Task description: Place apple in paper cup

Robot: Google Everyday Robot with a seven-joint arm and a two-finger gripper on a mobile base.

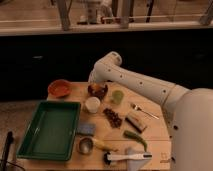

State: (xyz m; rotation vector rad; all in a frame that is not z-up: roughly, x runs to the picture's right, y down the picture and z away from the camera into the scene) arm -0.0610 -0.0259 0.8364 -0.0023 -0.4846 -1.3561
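My gripper (pixel 97 90) is at the back of the wooden table, at the end of the white arm that reaches in from the right. It is shut above the apple (pixel 98 90), which shows as an orange-red round shape in a dark bowl below the fingers. The paper cup (pixel 92 104), small and white, stands upright just in front of and below the gripper, slightly to the left. The apple sits in the bowl behind the cup.
A light green cup (pixel 117 96) stands right of the gripper and an orange bowl (pixel 60 88) to its left. A green tray (pixel 50 127) fills the front left. A dark cluster of pieces (pixel 113 117), fork (pixel 144 111), steel cup (pixel 85 145) and white brush (pixel 127 157) lie in front.
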